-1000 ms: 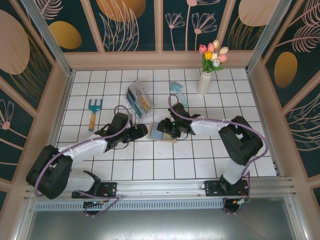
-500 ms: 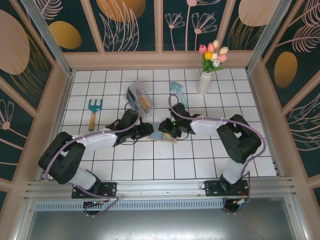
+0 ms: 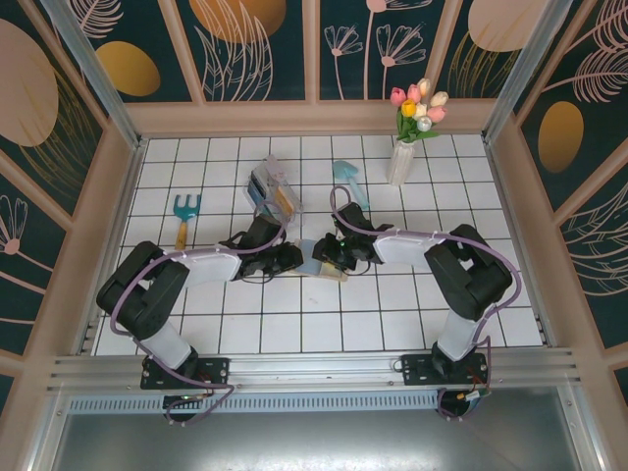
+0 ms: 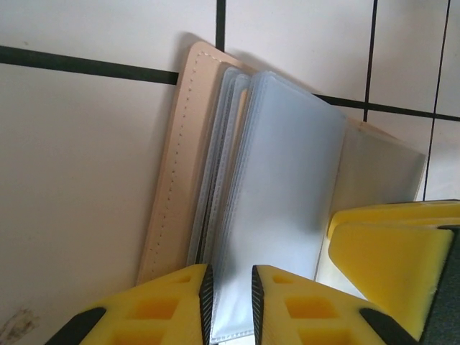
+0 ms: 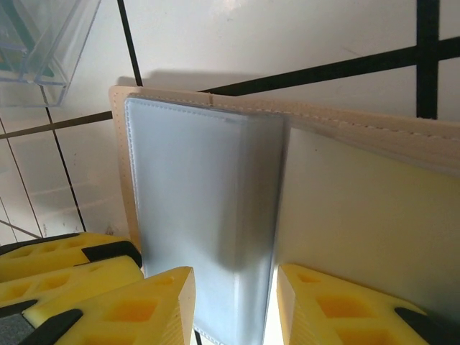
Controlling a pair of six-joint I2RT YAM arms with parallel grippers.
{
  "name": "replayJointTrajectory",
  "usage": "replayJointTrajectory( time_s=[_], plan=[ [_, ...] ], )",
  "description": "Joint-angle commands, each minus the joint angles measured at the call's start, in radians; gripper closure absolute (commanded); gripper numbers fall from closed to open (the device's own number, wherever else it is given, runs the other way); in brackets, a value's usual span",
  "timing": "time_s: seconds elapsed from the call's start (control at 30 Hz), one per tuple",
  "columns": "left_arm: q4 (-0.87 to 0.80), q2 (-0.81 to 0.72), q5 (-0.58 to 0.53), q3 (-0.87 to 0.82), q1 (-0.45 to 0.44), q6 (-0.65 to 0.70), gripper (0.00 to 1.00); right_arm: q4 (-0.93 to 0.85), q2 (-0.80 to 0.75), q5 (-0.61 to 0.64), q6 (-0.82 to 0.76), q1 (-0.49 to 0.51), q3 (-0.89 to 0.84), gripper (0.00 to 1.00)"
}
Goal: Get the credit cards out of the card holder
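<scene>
The card holder [image 3: 312, 268] lies open on the tiles between my two grippers, tan cover [image 4: 176, 172] down and blue-grey sleeves [image 4: 287, 165] up. My left gripper [image 3: 290, 259] is at its left end. Its jaws [image 4: 231, 305] stand a narrow gap apart with a sleeve leaf in the gap, and any pinch is unclear. My right gripper [image 3: 331, 256] is over the holder's right half. Its jaws [image 5: 235, 305] are apart astride a raised fold of sleeve [image 5: 201, 194]. One of its fingers [image 4: 388, 251] rests by the sleeves. The credit cards are hidden.
A clear acrylic rack [image 3: 273, 191] stands just behind the holder, its corner also at the top left [image 5: 43, 36] of the right wrist view. A blue hand rake [image 3: 184, 216] lies to the left, with a teal scoop [image 3: 348, 180] and a vase of tulips [image 3: 404, 152] at the back.
My left arm has reached right until its gripper met the holder's left end, and its jaws have narrowed a lot. The right jaws have narrowed a little, staying over the holder.
</scene>
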Motion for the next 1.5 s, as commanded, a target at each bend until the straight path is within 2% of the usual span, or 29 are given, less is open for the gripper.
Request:
replayJointTrajectory(
  time_s=[0.0,0.23,0.47,0.8,1.07,1.3,1.47],
  plan=[
    [-0.011,0.016,0.026,0.028,-0.006,0.036,0.76,-0.001,0.026,-0.018,-0.013,-0.009,-0.017,0.63],
    [-0.055,0.012,-0.022,0.036,-0.007,0.05,0.7,0.001,0.02,-0.021,-0.008,-0.016,-0.021,0.63],
    [-0.044,0.052,0.056,0.045,-0.009,0.067,0.79,0.011,0.013,-0.027,-0.006,-0.019,-0.03,0.68],
    [-0.021,0.085,0.136,0.075,-0.009,0.082,0.77,0.048,-0.016,-0.035,0.014,-0.029,-0.057,0.71],
    [0.04,0.081,0.202,0.085,-0.011,0.065,0.73,0.121,-0.136,-0.024,0.041,-0.052,-0.116,0.66],
    [0.071,0.064,0.225,0.086,-0.012,0.056,0.73,0.099,-0.18,0.0,0.035,-0.062,-0.12,0.66],
    [0.144,0.064,0.282,0.078,-0.021,0.03,0.71,0.076,-0.217,0.04,0.035,-0.068,-0.128,0.66]
  ],
)
